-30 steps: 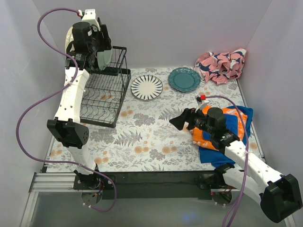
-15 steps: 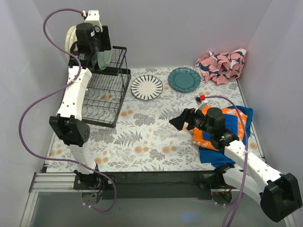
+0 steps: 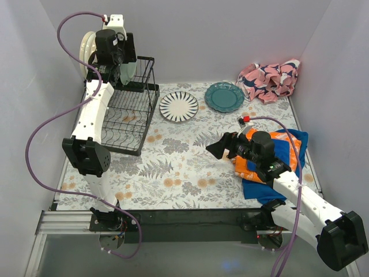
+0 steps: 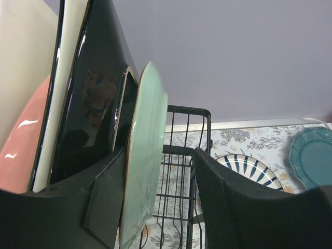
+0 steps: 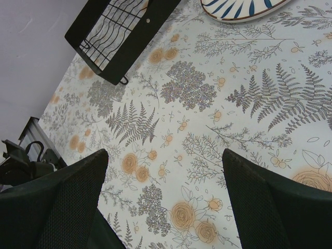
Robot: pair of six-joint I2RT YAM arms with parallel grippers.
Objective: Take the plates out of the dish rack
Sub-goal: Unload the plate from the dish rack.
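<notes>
Over the dish rack (image 3: 124, 118), upstretched left arm's jaws straddle a pale green plate (image 4: 148, 155), seemingly unclamped; right jaws gape.

The left gripper (image 3: 121, 62) was raised at the back of the black wire dish rack (image 3: 130, 118), against a pale green plate (image 3: 129, 70) standing on edge there, with a cream plate (image 3: 86, 45) just behind. On the floral table (image 3: 173, 170) lay a black-striped plate (image 3: 179, 107) and a teal plate (image 3: 224, 96) side by side. The right gripper (image 3: 221, 145) hung over the table, jaws apart, beside an orange and blue cloth (image 3: 288, 151); a pink patterned cloth (image 3: 270, 79) sat in the far corner.
</notes>
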